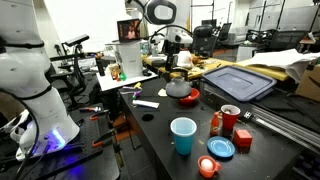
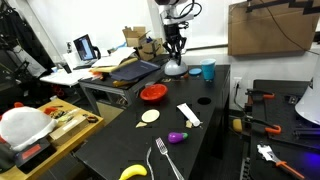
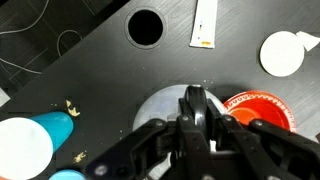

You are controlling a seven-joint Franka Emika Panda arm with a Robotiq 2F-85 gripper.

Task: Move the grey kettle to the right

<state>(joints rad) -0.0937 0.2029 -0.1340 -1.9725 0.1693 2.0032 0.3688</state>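
Observation:
The grey kettle [image 1: 178,91] hangs above the black table, a squat grey dome with a dark top handle. It shows in both exterior views [image 2: 174,69] and in the wrist view [image 3: 158,108]. My gripper [image 1: 178,76] [image 2: 174,58] hangs straight down over it. In the wrist view the gripper's [image 3: 193,118] two fingers press on both sides of the dark handle, so it is shut on the kettle's handle. The kettle's base is off the table.
A red bowl [image 1: 190,98] [image 3: 262,108] lies right beside the kettle. A blue cup [image 1: 183,135] [image 2: 208,70] [image 3: 40,140] stands nearby. A large grey-blue bin lid [image 1: 238,80] lies behind. A white strip [image 3: 204,25], a white disc [image 3: 282,53] and a round table hole [image 3: 145,27] are nearby.

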